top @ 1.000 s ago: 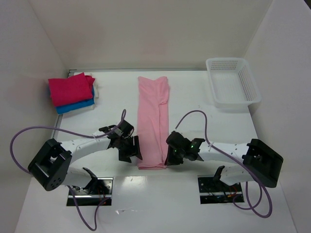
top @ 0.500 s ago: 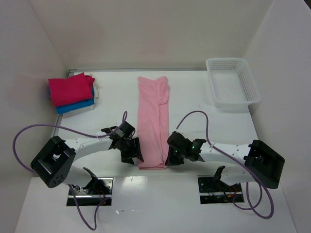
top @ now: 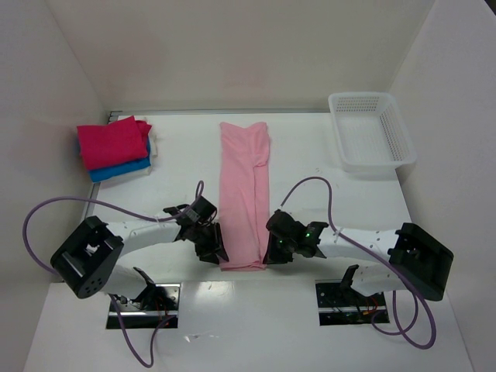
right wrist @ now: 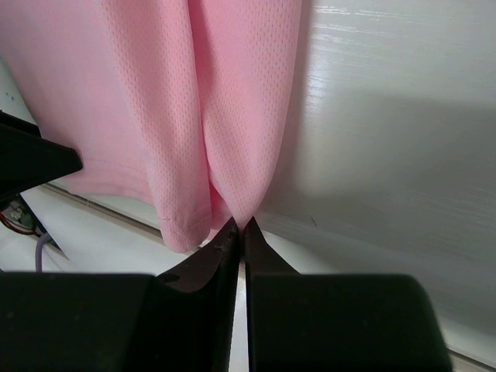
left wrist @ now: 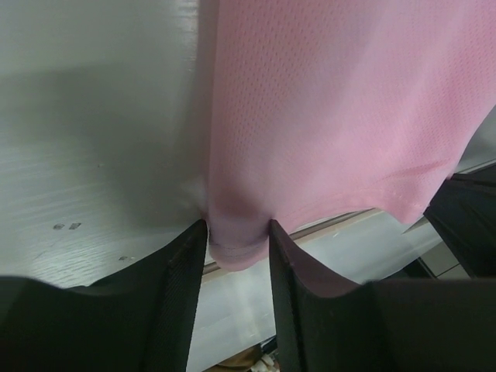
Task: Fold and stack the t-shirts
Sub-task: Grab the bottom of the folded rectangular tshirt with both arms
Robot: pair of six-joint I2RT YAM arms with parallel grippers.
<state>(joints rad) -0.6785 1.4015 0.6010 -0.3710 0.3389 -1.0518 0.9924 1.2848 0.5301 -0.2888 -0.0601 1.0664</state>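
White table (top: 325,201), white walls on three sides. Far left, a folded magenta t-shirt (top: 112,141) sits on a folded blue t-shirt (top: 120,168), stacked near the back corner. Moving in: the left gripper (top: 218,248) is at the near left corner of the light pink t-shirt (top: 246,178), jaws narrowed, the hem corner bunched between them and touching both fingers. The shirt lies mid-table as a long folded strip, its long axis running from the near edge straight toward the back wall. At its near right corner is the right gripper (top: 270,251), jaws almost together, pinching a fold of cloth at the tips. Far right, a white mesh basket (top: 370,132), well apart.
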